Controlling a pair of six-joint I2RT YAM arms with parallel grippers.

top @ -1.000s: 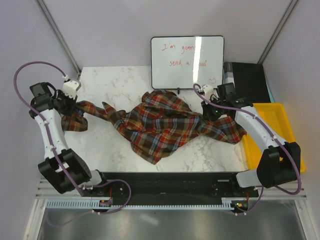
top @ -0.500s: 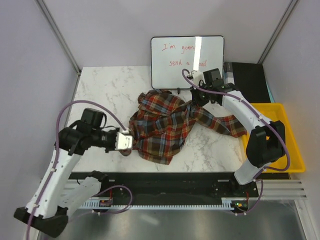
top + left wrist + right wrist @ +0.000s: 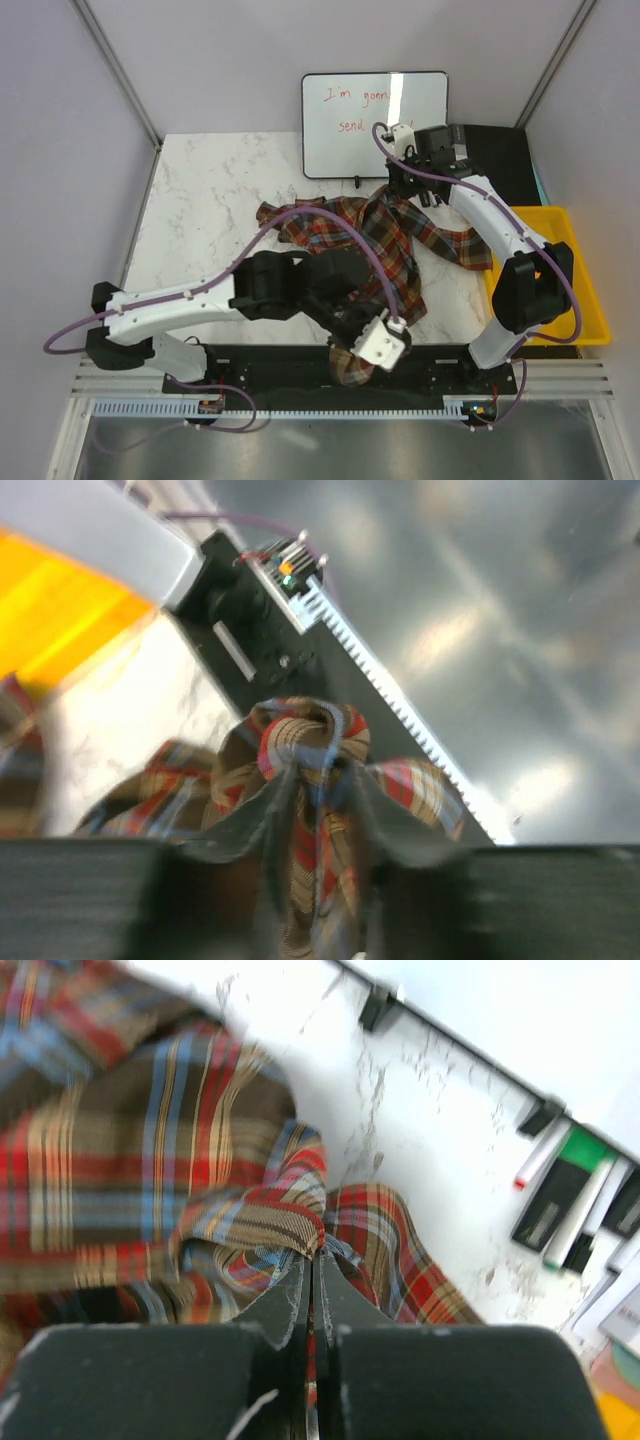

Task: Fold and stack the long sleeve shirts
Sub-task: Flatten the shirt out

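One plaid flannel shirt (image 3: 385, 235) in red, brown and blue checks lies bunched and stretched across the marble table. My left gripper (image 3: 362, 362) is opening on a bunch of its cloth (image 3: 310, 780) at the table's near edge, over the black base rail, and a fold hangs below it. My right gripper (image 3: 402, 190) is shut on another fold of the shirt (image 3: 270, 1210) at the back, just in front of the whiteboard. The jaws there are pressed together with cloth between them. No second shirt shows.
A whiteboard (image 3: 375, 122) with red writing stands at the table's back edge, with markers along its foot (image 3: 560, 1200). A yellow bin (image 3: 560, 270) sits at the right, a black box (image 3: 500, 165) behind it. The black base rail (image 3: 300, 365) runs along the near edge.
My left arm has swung from the table's left side across to the near middle edge, dragging the shirt with it. My right gripper stayed near the whiteboard. The shirt is now drawn out, front to back.
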